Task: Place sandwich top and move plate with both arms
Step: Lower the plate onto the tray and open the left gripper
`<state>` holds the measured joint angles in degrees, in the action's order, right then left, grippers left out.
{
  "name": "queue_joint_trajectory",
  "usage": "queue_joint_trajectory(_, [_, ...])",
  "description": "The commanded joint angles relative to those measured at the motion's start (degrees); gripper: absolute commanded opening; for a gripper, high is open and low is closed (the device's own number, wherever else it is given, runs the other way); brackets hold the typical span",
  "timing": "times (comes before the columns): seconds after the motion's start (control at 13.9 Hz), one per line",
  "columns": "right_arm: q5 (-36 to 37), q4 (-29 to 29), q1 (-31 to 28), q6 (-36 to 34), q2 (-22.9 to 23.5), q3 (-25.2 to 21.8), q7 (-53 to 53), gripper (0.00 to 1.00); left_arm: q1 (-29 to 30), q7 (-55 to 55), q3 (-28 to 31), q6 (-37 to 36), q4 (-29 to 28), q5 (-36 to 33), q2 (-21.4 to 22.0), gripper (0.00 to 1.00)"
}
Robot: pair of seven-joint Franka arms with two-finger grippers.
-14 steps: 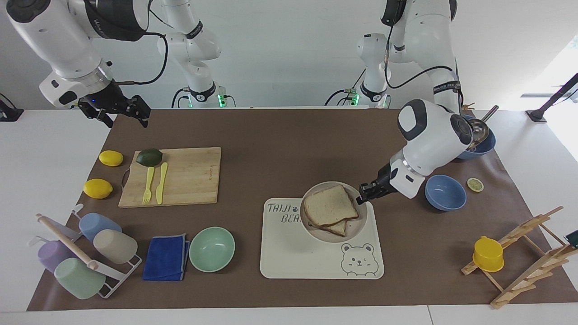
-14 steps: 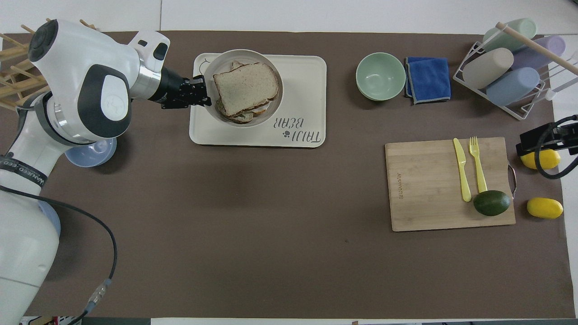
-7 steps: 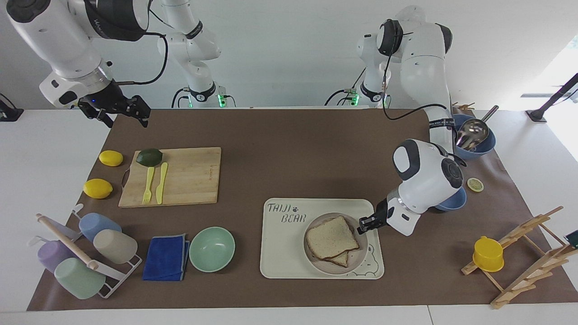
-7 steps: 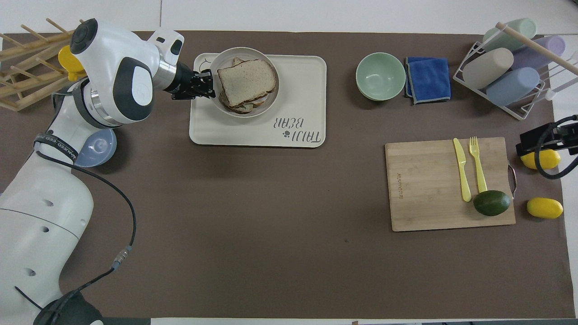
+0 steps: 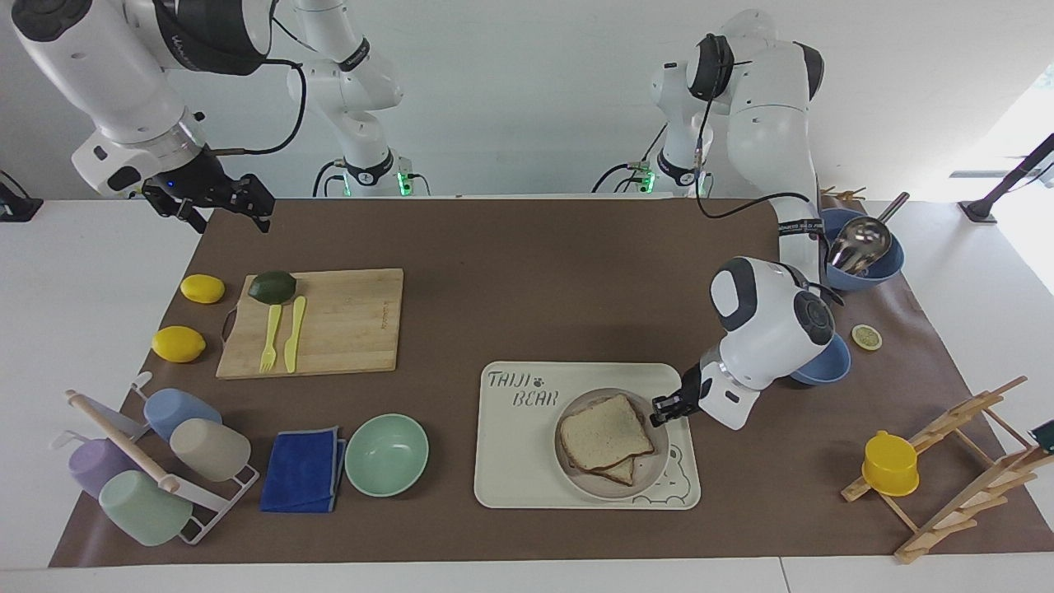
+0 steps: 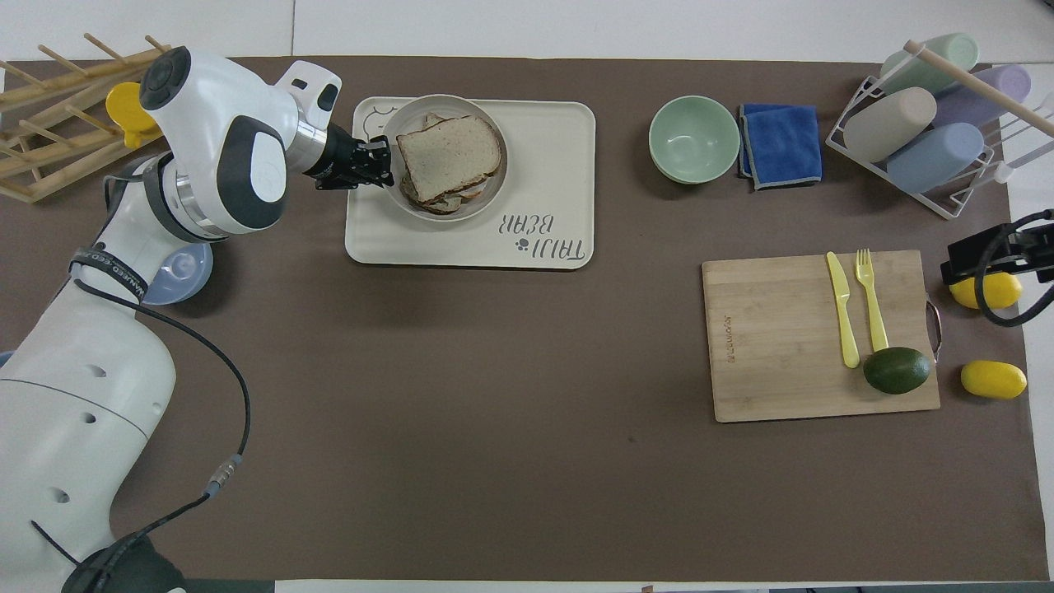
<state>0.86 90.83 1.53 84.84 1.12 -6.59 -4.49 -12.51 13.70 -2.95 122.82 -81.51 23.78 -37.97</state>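
Note:
The sandwich top lies as the upper slice of a stacked sandwich on the round plate. The plate sits on the cream bear tray, on the tray's part toward the left arm's end and farther from the robots, over the bear print. My left gripper is at the plate's rim, shut on it. In the overhead view the left gripper meets the rim of the plate under the sandwich top. My right gripper waits raised and open over the table's edge at the right arm's end.
A mint bowl, a blue cloth and a cup rack lie beside the tray. A cutting board holds an avocado, fork and knife, with two lemons beside it. Blue bowls and a wooden rack stand near the left arm.
My left gripper carried the plate with the sandwich away from the robots along the tray and lowered it onto the bear print. The right arm has not moved.

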Motion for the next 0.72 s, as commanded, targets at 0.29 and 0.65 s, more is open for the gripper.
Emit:
queue_joint_trajectory(0.29, [-0.51,1.37,-0.47,0.42,-1.30,0.26,0.10,1.00,-0.50,-2.80,0.14,2.16,-5.76,-0.41,3.60,0.46])
queue_joint_trajectory(0.65, [-0.60,1.37,-0.47,0.42,-1.30,0.26,0.10,1.00,0.11,-2.36,2.59,-2.39,-4.27,-2.16,8.33,1.00])
